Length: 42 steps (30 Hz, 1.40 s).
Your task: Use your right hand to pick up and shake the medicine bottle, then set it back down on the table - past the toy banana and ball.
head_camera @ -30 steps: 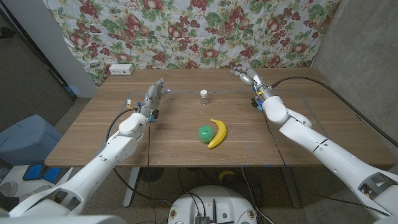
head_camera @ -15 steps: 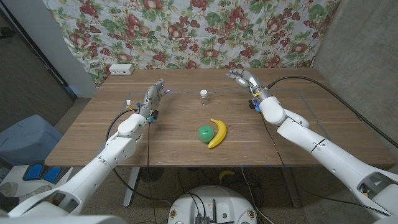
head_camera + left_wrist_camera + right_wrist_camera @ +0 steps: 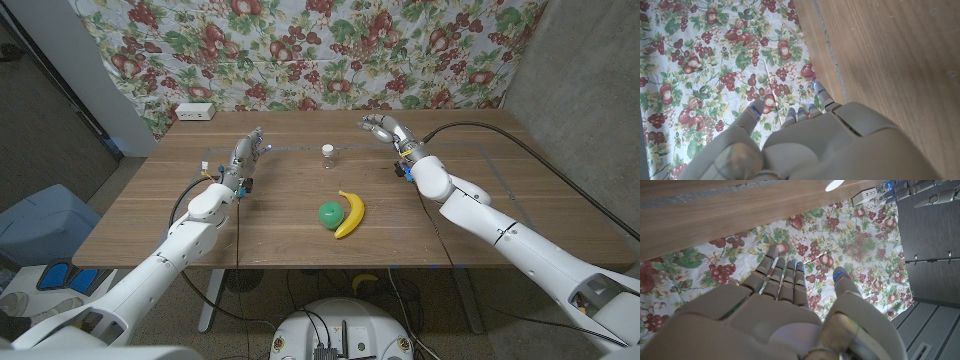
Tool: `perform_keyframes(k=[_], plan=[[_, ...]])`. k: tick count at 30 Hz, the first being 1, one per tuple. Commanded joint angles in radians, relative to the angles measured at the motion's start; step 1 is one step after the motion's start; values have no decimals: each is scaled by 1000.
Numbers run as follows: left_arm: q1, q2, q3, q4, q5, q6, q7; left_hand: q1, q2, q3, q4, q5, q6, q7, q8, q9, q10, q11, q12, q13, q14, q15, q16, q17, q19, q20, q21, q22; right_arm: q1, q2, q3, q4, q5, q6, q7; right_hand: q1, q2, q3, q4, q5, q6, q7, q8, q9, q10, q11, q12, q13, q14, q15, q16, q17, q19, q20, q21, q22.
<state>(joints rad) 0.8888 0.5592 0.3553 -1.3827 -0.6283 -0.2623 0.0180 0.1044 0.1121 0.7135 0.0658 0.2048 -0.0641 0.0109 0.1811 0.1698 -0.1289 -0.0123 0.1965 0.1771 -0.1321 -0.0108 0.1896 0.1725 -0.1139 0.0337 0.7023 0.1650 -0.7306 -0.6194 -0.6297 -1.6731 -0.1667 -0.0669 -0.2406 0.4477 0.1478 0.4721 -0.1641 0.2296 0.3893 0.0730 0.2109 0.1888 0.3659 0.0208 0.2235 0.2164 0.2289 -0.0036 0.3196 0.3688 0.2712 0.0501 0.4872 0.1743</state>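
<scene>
- Hand (image 3: 383,127), my right: moved left along the far edge toward the bottle (image 3: 327,154), open, empty.
- Bottle untouched on the bench (image 3: 290,215); grasp comes next.

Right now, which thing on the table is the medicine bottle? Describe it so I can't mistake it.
On the wooden table, look toward the far edge by the floral cloth. The medicine bottle stands alone there, beyond the green ball and yellow toy banana: small, clear, white-capped.

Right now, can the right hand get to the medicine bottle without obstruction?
Probably yes. The right hand is open beside the medicine bottle, with bare table between them; the toy banana and ball lie nearer the robot.
</scene>
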Motion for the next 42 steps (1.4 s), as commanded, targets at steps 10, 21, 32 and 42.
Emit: perform_keyframes(k=[10, 21, 32, 42], plan=[[-3, -1, -3, 18, -7, -11, -15, 4, 66, 3, -8, 4, 9, 2, 2, 3, 4, -1, 1, 3, 7, -2, -1, 2, 10, 0, -6, 6, 48, 29, -54, 11, -57, -74, 24, 22, 8, 4, 0, 6, 1, -14, -6, 1, -8, -19, -4, 2, -7, -20, 7, 6, 8, -6, -6, 6], [-11, -4, -2, 29, -10, -9, -21, 5, 67, 4, -8, 4, 9, 2, 1, 3, 5, -1, 1, 3, 8, -1, -1, 2, 12, 1, -10, 6, 78, 44, -85, 33, -85, -95, 38, 32, 13, 7, 0, 8, -1, -19, -7, 2, -11, -24, -6, 3, -6, -26, 8, 7, 8, -11, -9, 6], [-19, -7, 1, 39, -9, -8, -24, 4, 66, 4, -8, 4, 10, 2, 1, 3, 4, -1, 0, 3, 8, -1, -1, 2, 14, 1, -14, 6, 99, 57, -108, 55, -100, -111, 51, 39, 15, 9, 0, 8, -1, -23, -7, 2, -10, -25, -6, 3, -5, -31, 10, 8, 10, -14, -10, 6], [-22, -9, 2, 43, -8, -6, -22, 3, 67, 4, -8, 4, 10, 1, 1, 3, 5, -1, 0, 3, 8, -1, -2, 2, 15, 1, -18, 7, 121, 68, -129, 82, -106, -116, 71, 47, 19, 10, 1, 9, -1, -25, -7, 2, -10, -30, -7, 4, -5, -33, 12, 10, 11, -16, -12, 6]])
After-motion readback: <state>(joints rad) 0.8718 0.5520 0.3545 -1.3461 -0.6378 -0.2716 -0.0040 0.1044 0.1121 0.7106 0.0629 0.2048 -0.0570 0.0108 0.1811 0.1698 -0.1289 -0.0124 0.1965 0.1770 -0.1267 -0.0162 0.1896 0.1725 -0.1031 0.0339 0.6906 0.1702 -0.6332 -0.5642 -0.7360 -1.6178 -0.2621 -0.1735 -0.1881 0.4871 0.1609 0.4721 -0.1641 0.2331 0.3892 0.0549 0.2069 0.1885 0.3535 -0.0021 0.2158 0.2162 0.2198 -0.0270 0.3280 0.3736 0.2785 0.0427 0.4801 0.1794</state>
